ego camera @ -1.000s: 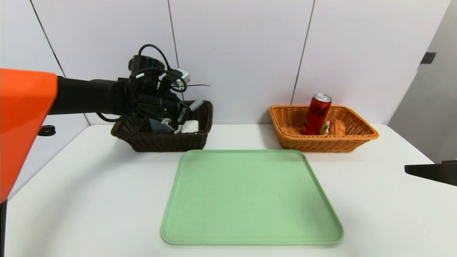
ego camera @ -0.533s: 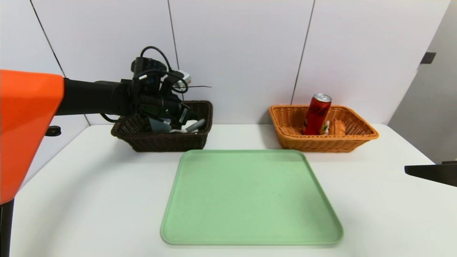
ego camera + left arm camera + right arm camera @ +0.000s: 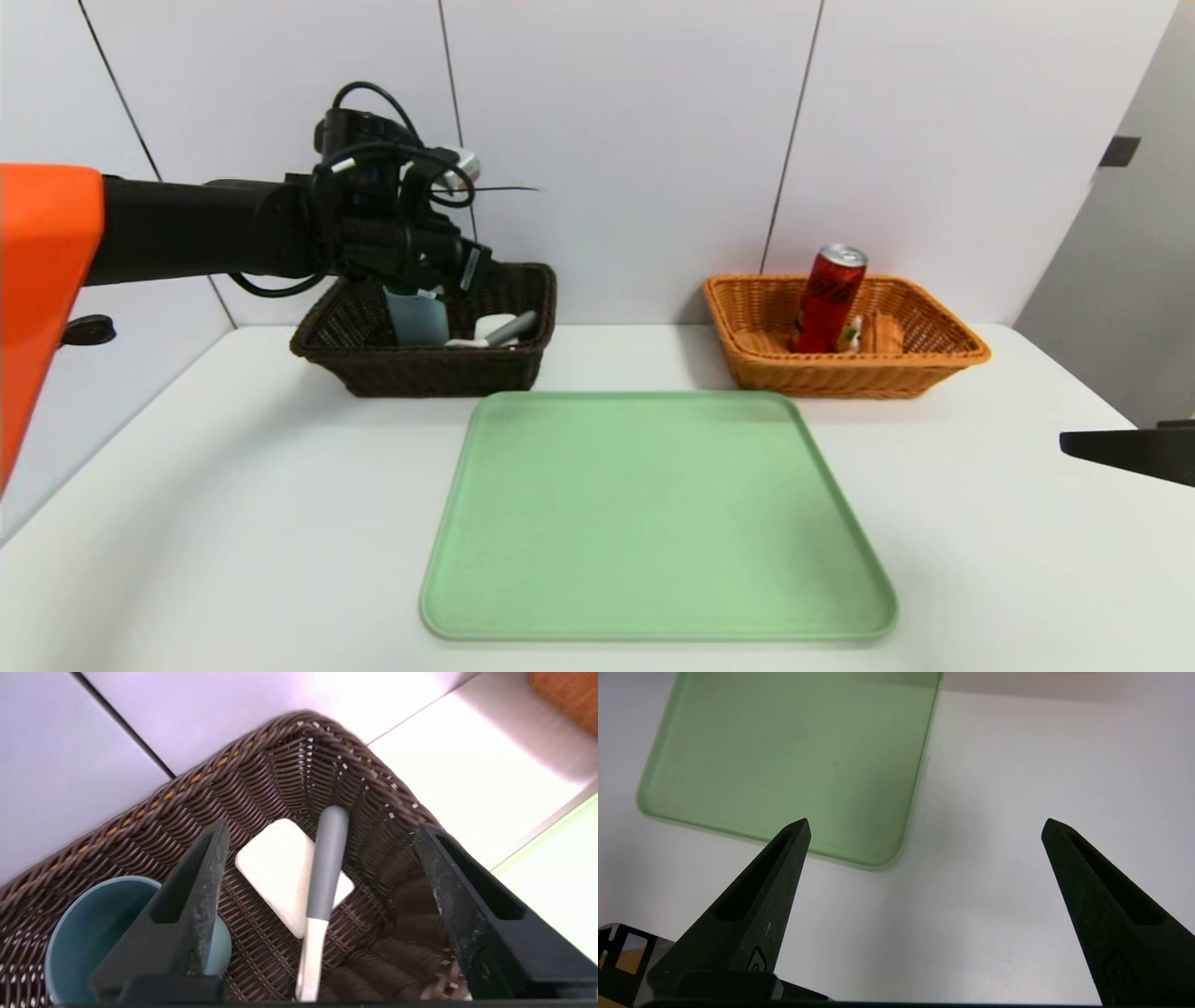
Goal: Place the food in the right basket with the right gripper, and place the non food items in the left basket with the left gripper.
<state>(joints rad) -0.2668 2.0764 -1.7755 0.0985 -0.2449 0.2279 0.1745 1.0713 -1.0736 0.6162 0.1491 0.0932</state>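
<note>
Now the left gripper (image 3: 322, 830) hangs over the dark brown left basket (image 3: 425, 369), jaws spread wide and empty. Inside sit the blue-grey cup (image 3: 88, 933), the white bar (image 3: 280, 868) and the peeler (image 3: 322, 891) lying across the bar. The orange-tan right basket (image 3: 840, 378) holds the red can (image 3: 826, 299) and cake wedge (image 3: 873, 331). The right gripper (image 3: 924, 826), wide open and empty, is parked near the green tray (image 3: 653, 513).

White table (image 3: 233, 485) against pale panelled wall (image 3: 616, 140)
</note>
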